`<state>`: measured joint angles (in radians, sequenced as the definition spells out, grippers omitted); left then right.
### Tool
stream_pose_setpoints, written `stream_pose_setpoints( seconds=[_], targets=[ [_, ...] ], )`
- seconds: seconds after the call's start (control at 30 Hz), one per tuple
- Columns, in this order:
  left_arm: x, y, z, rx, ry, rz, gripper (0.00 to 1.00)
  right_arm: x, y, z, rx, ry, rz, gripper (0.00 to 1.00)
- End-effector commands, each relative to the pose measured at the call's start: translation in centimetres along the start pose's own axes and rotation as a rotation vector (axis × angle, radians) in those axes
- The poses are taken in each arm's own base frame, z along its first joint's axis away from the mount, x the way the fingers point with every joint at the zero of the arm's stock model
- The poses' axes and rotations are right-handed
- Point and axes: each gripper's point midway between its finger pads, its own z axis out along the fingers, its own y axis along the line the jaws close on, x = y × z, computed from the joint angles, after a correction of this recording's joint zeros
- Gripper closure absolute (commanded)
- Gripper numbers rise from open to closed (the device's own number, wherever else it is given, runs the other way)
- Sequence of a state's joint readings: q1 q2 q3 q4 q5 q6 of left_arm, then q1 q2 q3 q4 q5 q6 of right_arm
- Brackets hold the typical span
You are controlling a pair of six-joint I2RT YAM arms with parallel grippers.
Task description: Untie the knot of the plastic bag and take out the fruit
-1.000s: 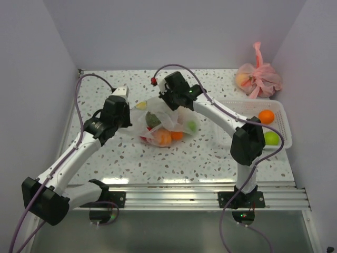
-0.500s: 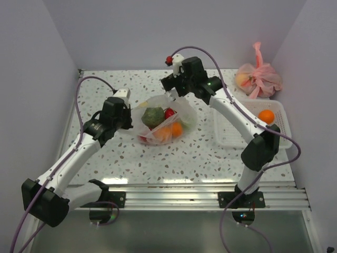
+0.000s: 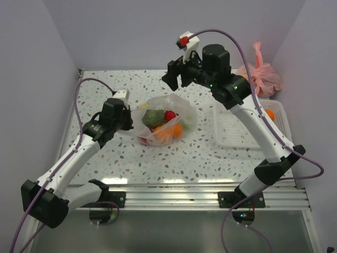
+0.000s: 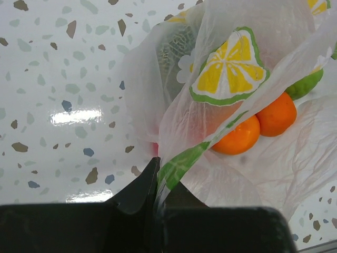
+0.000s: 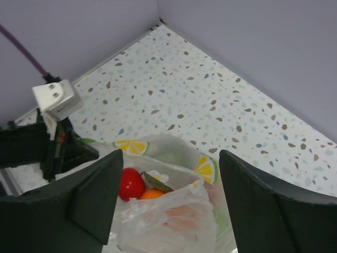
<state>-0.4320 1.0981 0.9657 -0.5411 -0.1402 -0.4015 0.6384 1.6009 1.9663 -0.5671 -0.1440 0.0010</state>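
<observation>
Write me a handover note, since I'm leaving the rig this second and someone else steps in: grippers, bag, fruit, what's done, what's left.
Left gripper: jaws shut on an edge of the plastic bag, well above the table.
Right gripper: open, empty, raised above the bag.
Fruit: a lumpy green one, a red one and oranges lie inside the bag, mid-table.
White tray at the right holds a loose orange.
Done: the bag's mouth gapes open, so the untying looks finished.
Left: lift the fruit out of the bag, probably into the tray.
</observation>
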Motion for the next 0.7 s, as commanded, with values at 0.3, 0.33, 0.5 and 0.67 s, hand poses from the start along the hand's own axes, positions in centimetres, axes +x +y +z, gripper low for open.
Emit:
stream_pose_setpoints(
  seconds=[0.3,0.33,0.5,0.67],
  targets=[
    [1.0,-0.1,0.6,0.018,0.003,-0.041,1.00,11.4,12.8,-0.2,-0.253,0.257,0.004,0.34],
    [1.1,-0.1,0.6,0.021,-0.001,-0.041,1.00,11.9,12.7,0.5,-0.233,0.244,0.024,0.34],
    [2.2,0.5,1.0,0.026,-0.032,-0.018,1.00,22.5,7.1,1.7,0.063,0.389,0.029,0.35],
    [4.0,0.9,1.6,0.057,-0.057,0.029,1.00,33.3,2.8,-1.1,0.212,0.627,0.125,0.36]
  ],
)
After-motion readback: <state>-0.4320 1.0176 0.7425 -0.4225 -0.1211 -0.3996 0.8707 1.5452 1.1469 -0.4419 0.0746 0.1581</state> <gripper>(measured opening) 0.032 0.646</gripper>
